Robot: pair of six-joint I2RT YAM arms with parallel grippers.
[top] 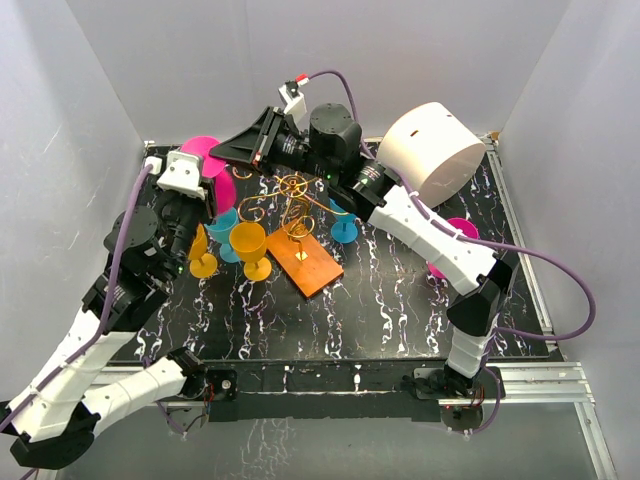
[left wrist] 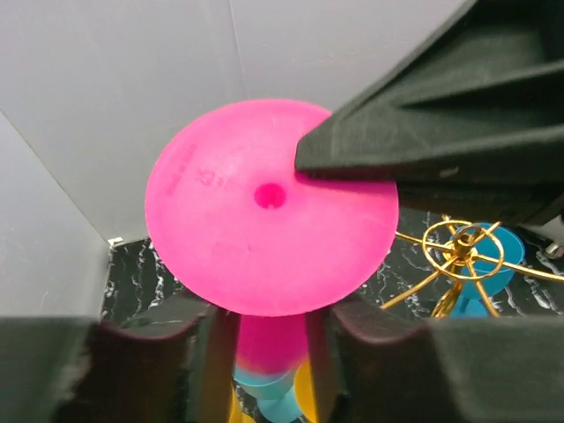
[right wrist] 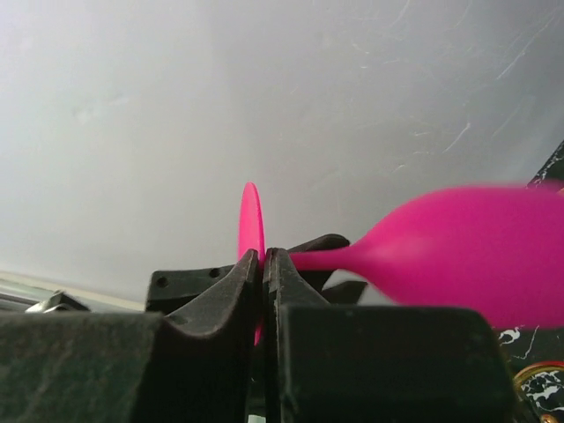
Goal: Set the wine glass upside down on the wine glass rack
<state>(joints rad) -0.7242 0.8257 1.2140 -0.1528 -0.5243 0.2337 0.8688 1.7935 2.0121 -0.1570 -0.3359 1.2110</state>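
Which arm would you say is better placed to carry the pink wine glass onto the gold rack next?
Probably the right. The right tool is pinched shut on the foot of the pink wine glass, leaving its stem free for the wine glass rack; the left tool straddles that stem.

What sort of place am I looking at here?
Probably a robot lab test cell: plain white walls box in a black marbled table, two robot arms are bolted at its near edge, and coloured wine glasses stand beside a gold wire rack.
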